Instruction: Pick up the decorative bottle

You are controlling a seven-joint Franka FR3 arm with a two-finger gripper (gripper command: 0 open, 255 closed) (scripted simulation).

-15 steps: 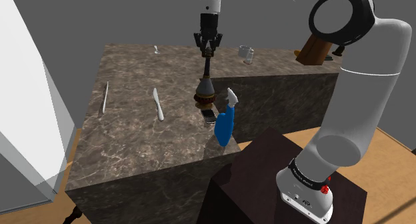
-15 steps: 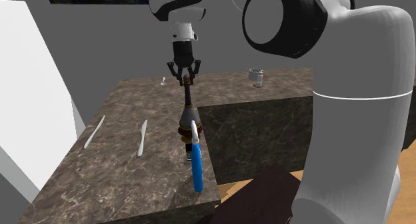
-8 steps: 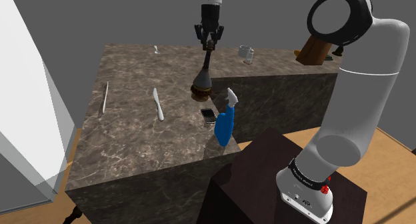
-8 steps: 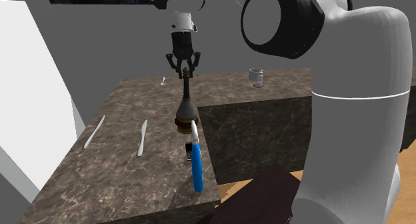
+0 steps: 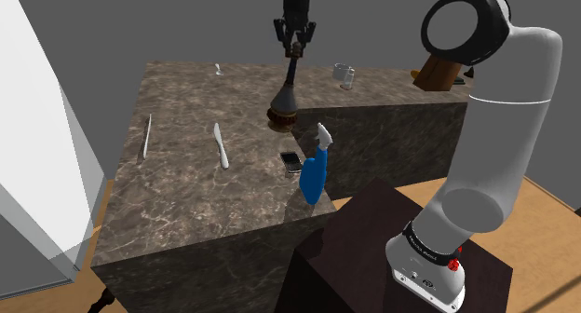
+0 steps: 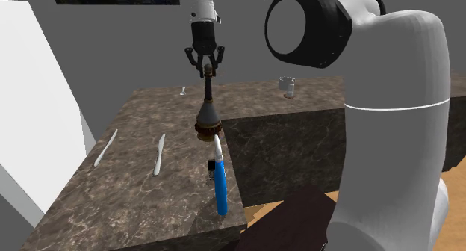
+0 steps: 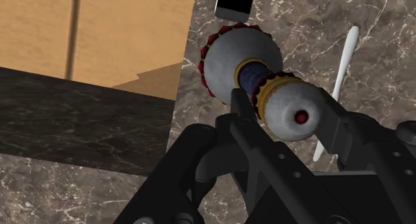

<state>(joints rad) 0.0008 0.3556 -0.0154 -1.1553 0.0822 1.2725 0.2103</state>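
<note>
One bottle (image 5: 285,102) to report. In the shoulder view I see it hanging upright from the hand (image 5: 297,50), which is clamped on the top of its thin neck. Its wide base looks clear of the marble worktop (image 5: 186,195). A phone (image 5: 291,161) lies flat just below it. A blue sprayer (image 5: 314,173) stands beside the phone at the worktop's near edge. A white knife (image 5: 220,145) lies to that view's left, and a jar (image 5: 345,75) sits far back.

Second exterior view: the hand (image 6: 207,72) points straight down with its fingers closed on the bottle (image 6: 208,116) at the neck tip. The bottle's base hangs above the worktop (image 6: 134,193). The sprayer (image 6: 220,185) and phone (image 6: 212,165) sit nearer the camera than the bottle. The knife (image 6: 158,154) is to that view's left and the jar (image 6: 286,86) is at the back.

Wrist view: I look down the bottle (image 7: 243,59) from its cap. It has a grey body, a gold collar and a red-beaded rim. Both fingers (image 7: 248,123) press the cap end, so the hand (image 7: 293,116) is gripping it. Beyond the base I see the phone (image 7: 235,4), the knife (image 7: 340,76), the worktop (image 7: 300,16) and wood floor (image 7: 120,29).
</note>
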